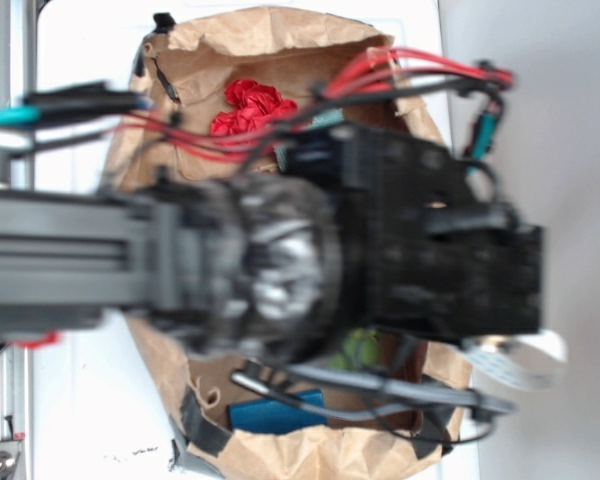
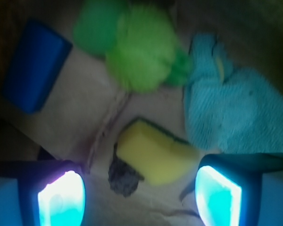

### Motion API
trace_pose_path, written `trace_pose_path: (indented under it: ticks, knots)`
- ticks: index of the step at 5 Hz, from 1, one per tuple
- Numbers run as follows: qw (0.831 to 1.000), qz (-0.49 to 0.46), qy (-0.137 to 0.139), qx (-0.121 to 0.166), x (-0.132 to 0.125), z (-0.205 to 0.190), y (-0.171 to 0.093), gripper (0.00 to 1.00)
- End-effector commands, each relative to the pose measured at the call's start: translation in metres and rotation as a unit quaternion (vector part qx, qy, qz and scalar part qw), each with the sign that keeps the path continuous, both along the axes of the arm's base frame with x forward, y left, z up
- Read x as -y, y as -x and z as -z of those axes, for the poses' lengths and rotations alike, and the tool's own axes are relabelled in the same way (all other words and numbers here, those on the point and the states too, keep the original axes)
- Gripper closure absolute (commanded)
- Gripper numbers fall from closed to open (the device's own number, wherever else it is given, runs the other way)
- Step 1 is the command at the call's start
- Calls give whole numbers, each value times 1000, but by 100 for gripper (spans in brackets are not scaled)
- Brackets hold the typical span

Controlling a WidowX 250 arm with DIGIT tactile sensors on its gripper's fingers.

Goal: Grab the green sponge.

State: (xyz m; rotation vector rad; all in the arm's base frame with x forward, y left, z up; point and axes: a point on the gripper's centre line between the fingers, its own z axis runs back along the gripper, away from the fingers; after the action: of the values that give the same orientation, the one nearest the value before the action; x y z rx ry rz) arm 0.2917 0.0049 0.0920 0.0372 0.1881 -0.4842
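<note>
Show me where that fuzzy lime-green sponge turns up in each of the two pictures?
Exterior view: only a sliver of the fuzzy lime-green sponge peeks out beneath the black arm, lower middle, inside the brown paper bag.
Wrist view: the sponge lies top centre, ahead of the open claw.
Shared landmark: the blue block, lying beside the sponge in both views.

Exterior: scene viewed top-down, arm close and blurred. Wrist: bag floor viewed closely from above. Green sponge (image 1: pixel 360 348) (image 2: pixel 132 47) shared.
</note>
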Motion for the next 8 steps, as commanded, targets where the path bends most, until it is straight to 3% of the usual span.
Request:
trace_pose_path:
  ticks: [1,2,3,4,8]
  knots:
    - [997,-62,33,19,-9,-13,-32,0]
    - [994,-68,60,56,-2,-12,3,0]
    - [984,-82,95,127,-4,-16,13,0]
    - [974,-86,118,174,-8,-20,28,0]
    - [974,-114,104,167,-13,-16,5,0]
